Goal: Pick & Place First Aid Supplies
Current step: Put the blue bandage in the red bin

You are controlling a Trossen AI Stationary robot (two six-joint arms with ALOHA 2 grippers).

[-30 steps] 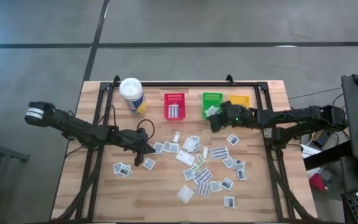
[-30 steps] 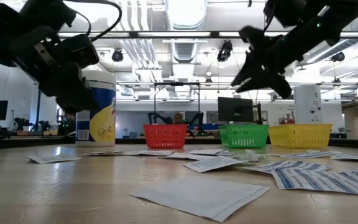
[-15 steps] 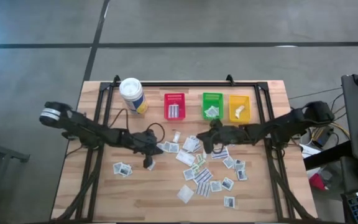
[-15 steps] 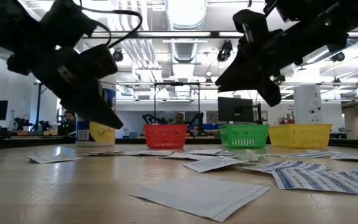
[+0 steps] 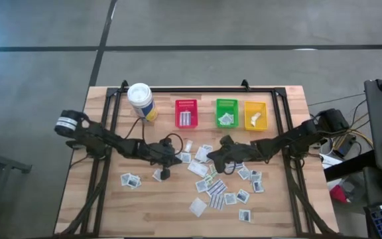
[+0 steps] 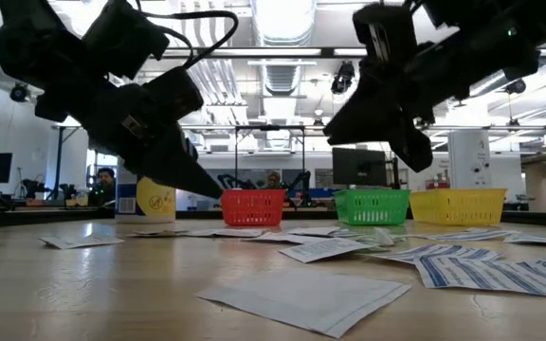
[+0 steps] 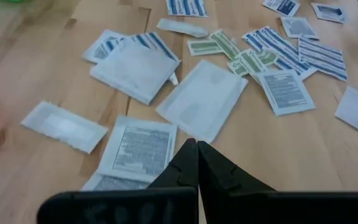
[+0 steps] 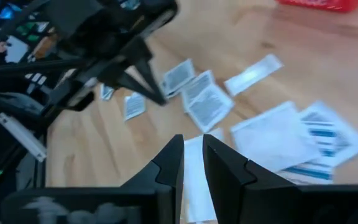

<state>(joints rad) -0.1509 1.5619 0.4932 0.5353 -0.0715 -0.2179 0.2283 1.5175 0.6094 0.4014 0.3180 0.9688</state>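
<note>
First aid supplies (image 5: pixel 216 187) lie scattered on the tabletop (image 5: pixel 105 206) beneath and between both grippers. Left gripper (image 5: pixel 178 159) hovers fingers together; right gripper (image 5: pixel 209 157) hovers slightly parted, holding nothing.

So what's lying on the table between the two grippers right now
Seen from above, a few small white packets lie on the wood between the left gripper and the right gripper.

The print on the packets (image 5: pixel 216 187) is too small to read from above. The canister (image 6: pixel 155 195) sits half hidden behind the left arm (image 6: pixel 112 90) at bench level.
</note>
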